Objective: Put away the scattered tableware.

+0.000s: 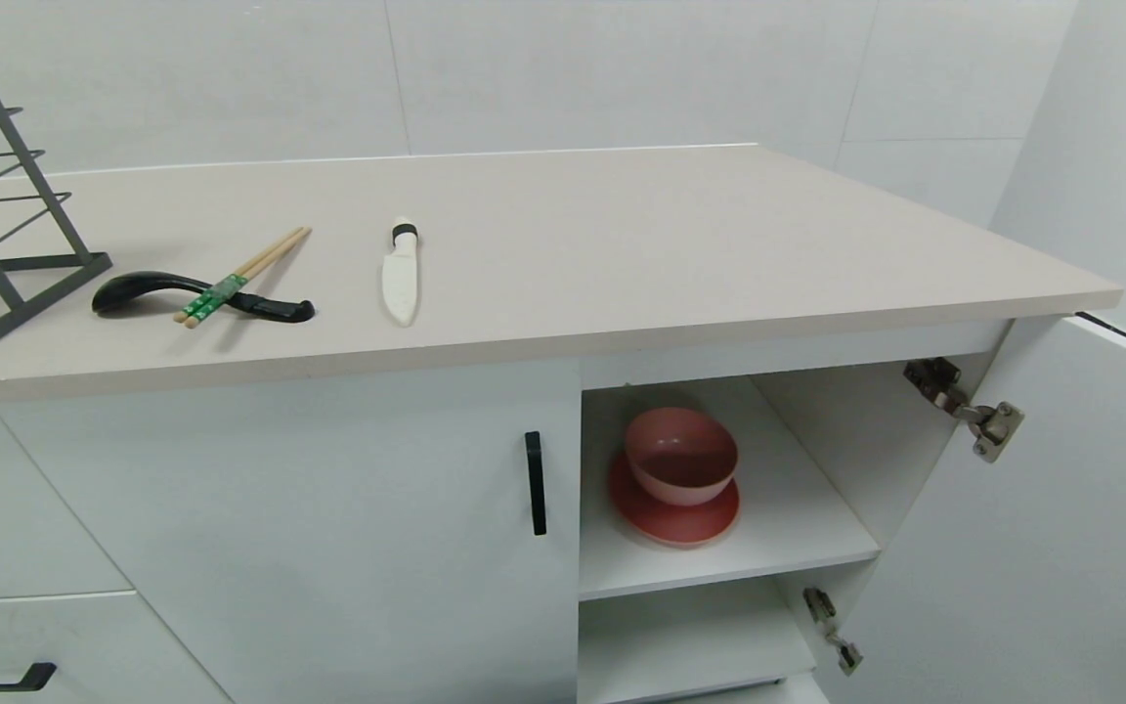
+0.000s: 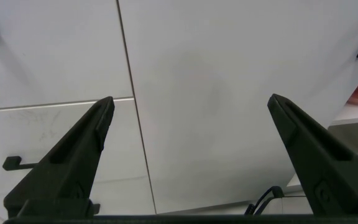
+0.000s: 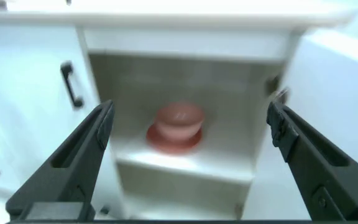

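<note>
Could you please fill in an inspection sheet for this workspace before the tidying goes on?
Surface: beige counter, flat, with things lying at its left end.
Job's things: black spoon with chopsticks lying across it; white knife beside them, apart. Pink bowl sits on a red plate on the cupboard's upper shelf.
Clutter: wire rack at the counter's far left.
Grippers: left gripper open, facing a shut door; right gripper open, facing the bowl.
Cables: thin black wire by the left gripper's base.
Surroundings: right door swung open; white tiled wall behind.
</note>
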Robot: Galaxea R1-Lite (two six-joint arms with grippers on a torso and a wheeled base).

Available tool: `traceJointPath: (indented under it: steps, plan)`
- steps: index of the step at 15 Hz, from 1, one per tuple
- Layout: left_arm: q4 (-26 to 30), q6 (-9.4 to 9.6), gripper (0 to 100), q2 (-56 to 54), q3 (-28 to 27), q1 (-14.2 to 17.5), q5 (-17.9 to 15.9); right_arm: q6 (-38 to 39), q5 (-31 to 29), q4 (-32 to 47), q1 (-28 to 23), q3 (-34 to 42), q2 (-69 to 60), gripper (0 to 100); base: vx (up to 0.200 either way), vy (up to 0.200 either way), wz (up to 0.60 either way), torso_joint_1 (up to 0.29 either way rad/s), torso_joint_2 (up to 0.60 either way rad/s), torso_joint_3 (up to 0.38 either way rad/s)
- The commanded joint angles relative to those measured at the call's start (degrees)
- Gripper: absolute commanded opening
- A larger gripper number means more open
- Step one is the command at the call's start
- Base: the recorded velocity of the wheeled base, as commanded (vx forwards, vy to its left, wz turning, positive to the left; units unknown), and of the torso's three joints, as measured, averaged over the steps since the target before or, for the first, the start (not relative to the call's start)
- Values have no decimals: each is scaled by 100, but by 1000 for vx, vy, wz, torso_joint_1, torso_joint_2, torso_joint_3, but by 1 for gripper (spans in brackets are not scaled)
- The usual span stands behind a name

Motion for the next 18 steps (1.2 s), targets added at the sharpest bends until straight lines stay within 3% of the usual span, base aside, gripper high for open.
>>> traceJointPath:
  steps: [1,4,6,8,10,11,16,18]
  plan:
    - [0,-9,100,9,0,6,3,39,-43,1010,-501,-721,-1559,100,0,0,0,0,0,0]
    - [0,-1,100,9,0,6,-15,-31,-78,984,-528,-387,-2078,100,0,0,0,0,0,0]
    - [0,-1,100,9,0,6,-15,-75,36,333,-519,378,-2104,100,0,0,0,0,0,0]
    - [0,-1,100,9,0,6,-15,-277,53,1195,-528,545,-2104,100,0,0,0,0,0,0]
    - [0,-1,100,9,0,6,3,-348,-527,1995,-537,545,-2104,100,-200,0,0,5,7,5]
    - [-9,-1,100,9,0,6,11,-523,-949,2056,-537,519,-2104,100,-200,0,0,7,7,-2]
    - [0,-1,100,9,0,6,11,-620,-1634,1942,-545,545,-2104,100,-200,0,0,3,0,2]
    - [0,-1,100,9,0,6,11,-559,-2100,2197,-537,545,-2113,100,0,-200,0,2,2,2]
